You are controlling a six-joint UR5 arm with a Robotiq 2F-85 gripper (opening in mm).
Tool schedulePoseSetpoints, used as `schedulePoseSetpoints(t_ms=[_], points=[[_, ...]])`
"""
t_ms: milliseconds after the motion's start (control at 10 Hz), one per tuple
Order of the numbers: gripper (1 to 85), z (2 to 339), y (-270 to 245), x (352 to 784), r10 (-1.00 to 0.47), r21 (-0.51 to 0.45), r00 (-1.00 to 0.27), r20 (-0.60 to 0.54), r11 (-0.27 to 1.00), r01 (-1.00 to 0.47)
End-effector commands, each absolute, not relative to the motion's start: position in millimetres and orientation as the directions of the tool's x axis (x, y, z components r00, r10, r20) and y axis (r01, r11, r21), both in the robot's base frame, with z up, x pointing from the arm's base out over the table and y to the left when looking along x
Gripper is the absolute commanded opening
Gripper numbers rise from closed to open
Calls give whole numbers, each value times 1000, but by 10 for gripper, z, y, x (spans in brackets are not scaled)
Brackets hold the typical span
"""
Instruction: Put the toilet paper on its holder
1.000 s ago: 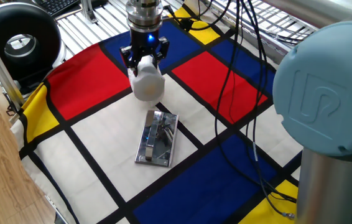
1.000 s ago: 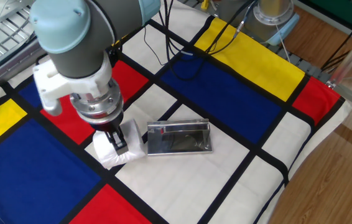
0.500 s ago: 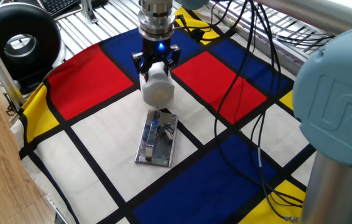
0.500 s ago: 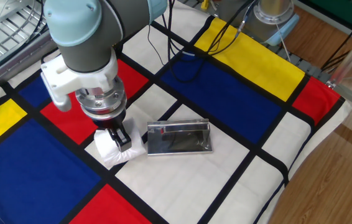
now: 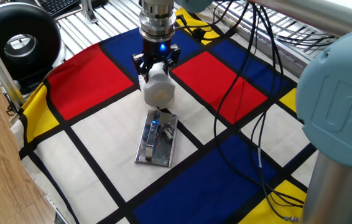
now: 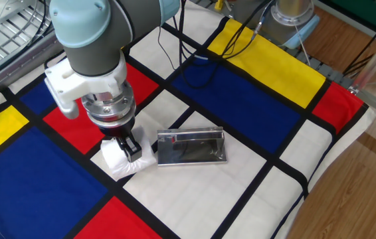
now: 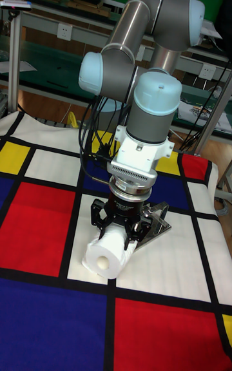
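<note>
The toilet paper (image 5: 158, 89) (image 6: 117, 158) (image 7: 108, 250) is a white roll held on its side, its axis roughly in line with the holder. My gripper (image 5: 156, 65) (image 6: 128, 149) (image 7: 116, 228) is shut on the roll from above, just over the cloth. The holder (image 5: 157, 137) (image 6: 192, 147) (image 7: 155, 217), a shiny chrome plate with a bar arm, lies flat on a white square right beside the roll's end. A small gap or light contact separates roll and holder; I cannot tell which.
A cloth of red, blue, yellow and white squares (image 5: 89, 74) covers the table. Black cables (image 5: 250, 93) hang across the right side. A round black device (image 5: 19, 42) stands at the far left. The table edge and wooden floor (image 6: 347, 192) lie to the left.
The gripper carried the roll sideways toward the holder's end during the first half second, then almost stopped. The holder has not moved.
</note>
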State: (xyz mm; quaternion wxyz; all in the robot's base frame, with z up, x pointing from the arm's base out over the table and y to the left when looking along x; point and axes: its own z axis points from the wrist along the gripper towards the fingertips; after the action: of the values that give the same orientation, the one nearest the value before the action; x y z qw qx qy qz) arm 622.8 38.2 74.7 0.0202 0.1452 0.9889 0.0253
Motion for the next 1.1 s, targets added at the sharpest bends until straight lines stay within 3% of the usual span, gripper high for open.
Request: schedulePoseSetpoints(t_ms=[0, 1000], points=[[13, 771, 436, 6195, 291, 79, -956, -20, 954, 289], [13, 717, 641, 5827, 318, 95, -947, -50, 945, 313]])
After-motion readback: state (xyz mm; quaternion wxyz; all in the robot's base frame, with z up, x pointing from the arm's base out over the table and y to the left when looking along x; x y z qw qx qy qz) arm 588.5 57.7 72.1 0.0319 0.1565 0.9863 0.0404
